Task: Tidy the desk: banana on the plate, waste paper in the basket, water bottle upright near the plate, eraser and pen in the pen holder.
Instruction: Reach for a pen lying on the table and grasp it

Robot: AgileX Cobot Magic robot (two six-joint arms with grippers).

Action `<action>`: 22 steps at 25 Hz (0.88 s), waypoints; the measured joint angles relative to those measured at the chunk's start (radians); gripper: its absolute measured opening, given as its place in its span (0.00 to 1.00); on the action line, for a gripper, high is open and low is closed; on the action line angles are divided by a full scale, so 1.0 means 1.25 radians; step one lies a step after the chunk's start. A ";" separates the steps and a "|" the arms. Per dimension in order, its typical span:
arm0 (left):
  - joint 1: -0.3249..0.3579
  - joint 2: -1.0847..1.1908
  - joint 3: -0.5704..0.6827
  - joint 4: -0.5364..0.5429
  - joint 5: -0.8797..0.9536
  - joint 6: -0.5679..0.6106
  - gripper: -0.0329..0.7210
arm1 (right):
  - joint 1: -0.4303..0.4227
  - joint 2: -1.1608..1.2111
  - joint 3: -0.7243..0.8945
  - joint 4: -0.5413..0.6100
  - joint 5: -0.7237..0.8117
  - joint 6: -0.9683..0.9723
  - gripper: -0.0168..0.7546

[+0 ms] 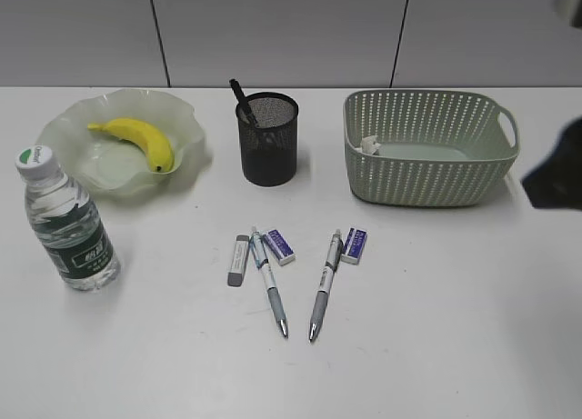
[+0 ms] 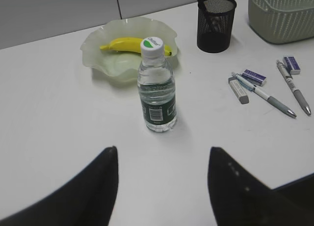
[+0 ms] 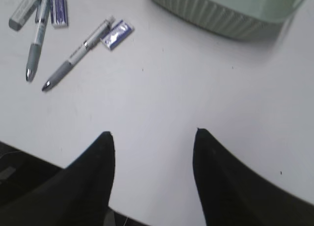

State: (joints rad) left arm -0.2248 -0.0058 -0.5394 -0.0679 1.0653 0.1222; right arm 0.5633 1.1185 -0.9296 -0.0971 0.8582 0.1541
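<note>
We judge most of the tidying done: the banana point(image 1: 136, 139) lies in the plate point(image 1: 182, 110) at the far left, the water bottle point(image 1: 68, 221) stands upright just near of that plate, and a white scrap we take for the waste paper point(image 1: 369, 145) sits inside the basket point(image 1: 427, 178) at the far right. What remains on the bench point(image 1: 436, 328) is the stationery in the middle: two pens point(image 1: 270, 283) point(image 1: 324, 284) lying roughly parallel with tips toward us, two blue-labelled erasers point(image 1: 279, 245) point(image 1: 354, 245) just beside their far ends, and a grey eraser point(image 1: 237, 260) left of the left pen. The pen holder point(image 1: 268, 139), far of them, already has one dark pen standing in it. Both grippers hang empty with jaws spread wide, the left gripper point(image 2: 162, 187) near of the bottle, the right gripper point(image 3: 153, 172) over bare bench right of the pens. For the next pick we would take the right pen with the right arm, closing across its barrel at mid-length, clear of the eraser that seems to touch it, then tip it upright before lowering into the cup. The items lie close together, so a careless descent could scatter them.
</note>
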 joint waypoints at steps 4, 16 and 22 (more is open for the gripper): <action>0.000 0.000 0.000 0.000 0.000 0.000 0.62 | 0.000 -0.180 0.129 0.002 0.061 -0.002 0.56; 0.000 0.000 0.000 0.000 0.000 0.000 0.62 | 0.000 -0.697 0.330 0.005 0.142 -0.023 0.55; 0.000 0.008 0.000 -0.009 -0.002 0.001 0.62 | 0.000 -0.875 0.334 0.014 0.144 -0.044 0.52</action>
State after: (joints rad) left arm -0.2248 0.0042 -0.5394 -0.0795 1.0628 0.1235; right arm 0.5633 0.0247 -0.5127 -0.0793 1.0380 0.0992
